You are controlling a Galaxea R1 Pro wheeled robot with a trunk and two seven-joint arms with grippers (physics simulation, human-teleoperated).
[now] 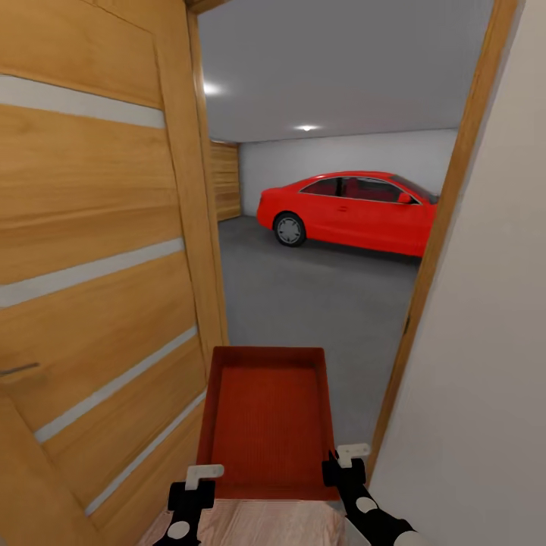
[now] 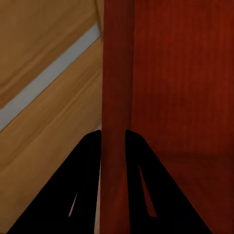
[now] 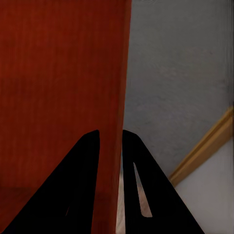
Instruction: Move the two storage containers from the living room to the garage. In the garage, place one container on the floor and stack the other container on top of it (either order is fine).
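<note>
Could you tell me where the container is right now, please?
In the head view the container sits low and centre, gripped on either side wall by the left gripper and right gripper, in the doorway between the wooden door and the garage.

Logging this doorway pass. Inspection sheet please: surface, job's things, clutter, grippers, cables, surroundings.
Surface: grey garage floor ahead; light wood planks under the robot.
Job's things: one storage container, carried level, no lid, nothing in it.
Clutter: nothing seen.
Grippers: left gripper shut on container's left wall; right gripper shut on its right wall.
Cables: nothing seen.
Surroundings: open wooden door close on the left, door frame on the right, red car beyond.
</note>
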